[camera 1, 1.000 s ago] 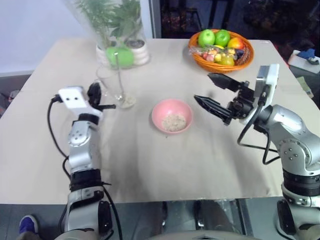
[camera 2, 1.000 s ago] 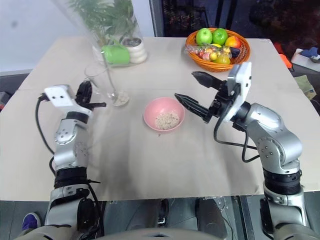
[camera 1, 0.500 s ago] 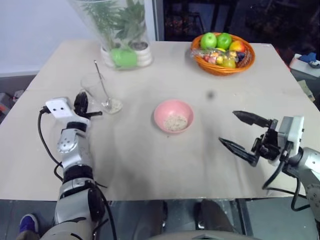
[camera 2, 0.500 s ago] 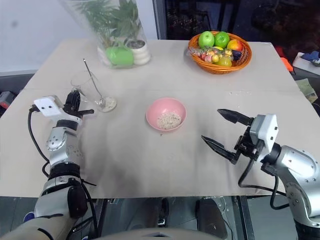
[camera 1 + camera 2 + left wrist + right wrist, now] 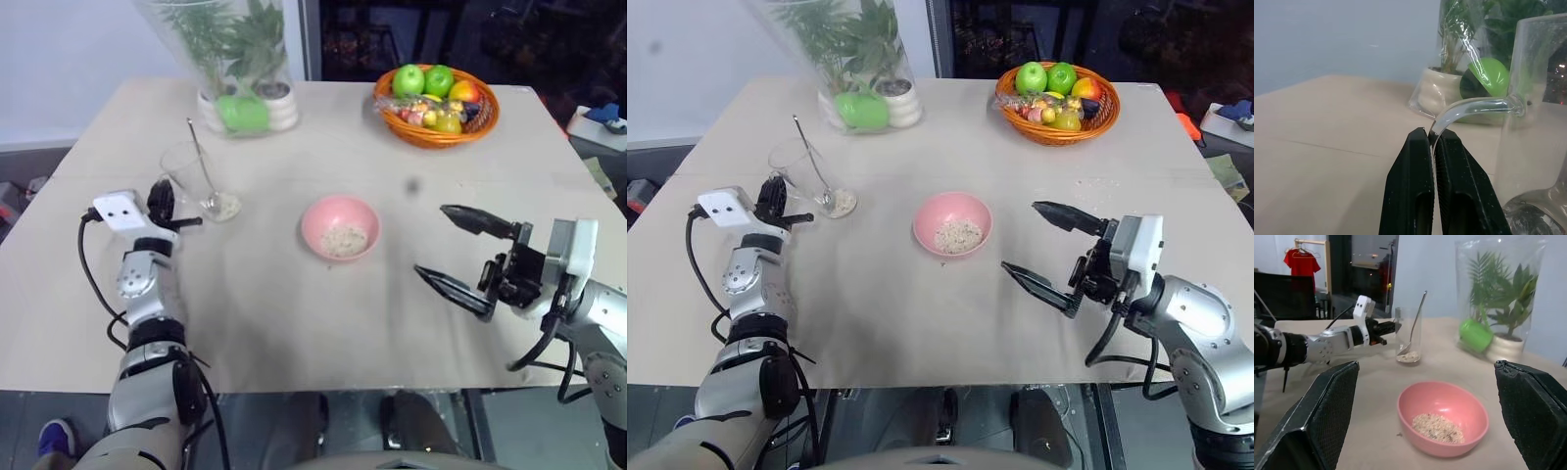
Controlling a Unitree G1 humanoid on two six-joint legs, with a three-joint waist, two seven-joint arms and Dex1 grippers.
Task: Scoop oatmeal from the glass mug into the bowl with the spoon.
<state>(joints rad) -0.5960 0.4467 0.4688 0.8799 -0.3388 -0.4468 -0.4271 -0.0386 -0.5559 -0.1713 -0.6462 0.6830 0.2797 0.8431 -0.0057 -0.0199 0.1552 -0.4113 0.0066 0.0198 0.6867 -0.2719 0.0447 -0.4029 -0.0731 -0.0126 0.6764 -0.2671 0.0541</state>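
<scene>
The glass mug [image 5: 188, 174] stands at the table's left with a little oatmeal [image 5: 225, 208] at its base. The spoon [image 5: 199, 162] leans inside it, handle up. My left gripper [image 5: 182, 221] is shut on the mug's curved glass handle [image 5: 1474, 105], which sits pinched between the black fingers [image 5: 1410, 166]. The pink bowl [image 5: 340, 223] sits mid-table, holding a small heap of oatmeal [image 5: 343, 240]. My right gripper [image 5: 429, 239] hovers open and empty to the right of the bowl, its fingers spread wide and pointing toward it.
An orange basket of fruit [image 5: 436, 119] stands at the back right. A plastic-wrapped plant pot [image 5: 235, 59] with a green ball stands at the back left, just behind the mug. The table's near edge [image 5: 323, 387] runs below both arms.
My right gripper has drawn back from beside the bowl toward the table's near right, still open. The left gripper shifted the mug slightly to the left, then held still.
</scene>
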